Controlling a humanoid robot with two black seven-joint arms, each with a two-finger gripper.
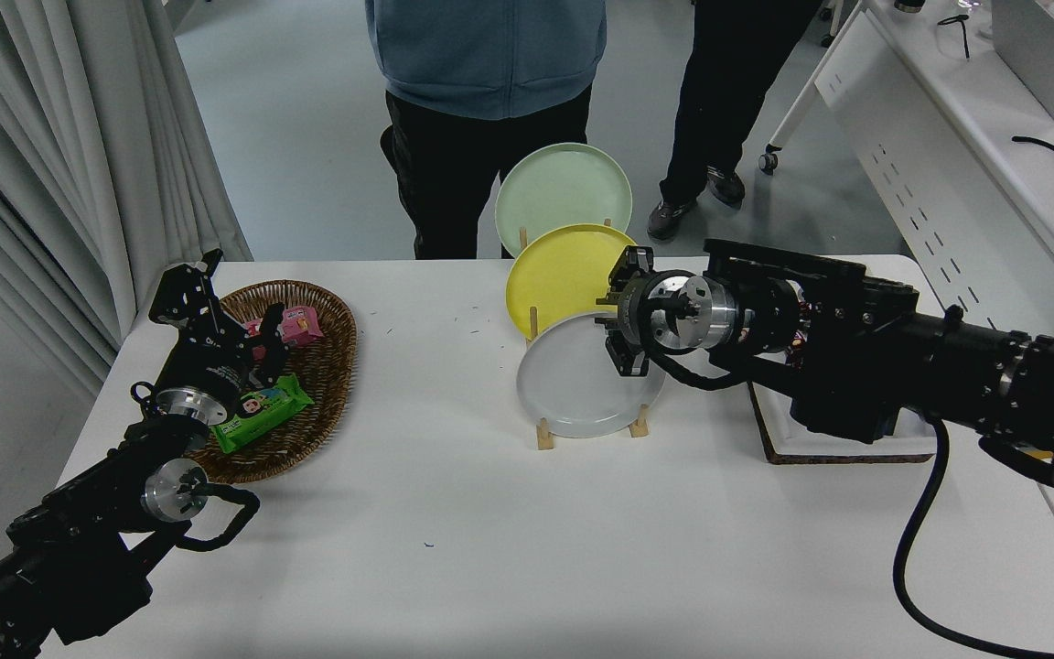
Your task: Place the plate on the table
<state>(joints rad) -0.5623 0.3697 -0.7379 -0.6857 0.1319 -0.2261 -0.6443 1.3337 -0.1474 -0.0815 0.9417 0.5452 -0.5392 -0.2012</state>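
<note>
Grey plate (577, 384) stands upright in front slot of rack (543, 434) on counter (490, 549). Right end effector (620, 322) at its upper right rim; grip state can't tell. Rec. firm rim pinch, lift straight up, clear yellow plate (559, 270).

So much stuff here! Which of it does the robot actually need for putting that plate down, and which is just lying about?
Needed for the job:
grey plate, standing in the wooden rack
right pincer, at the plate's rim
white table

Just lying about:
yellow plate
pale green plate
wicker basket of snack packets
left pincer, parked over the basket
</note>
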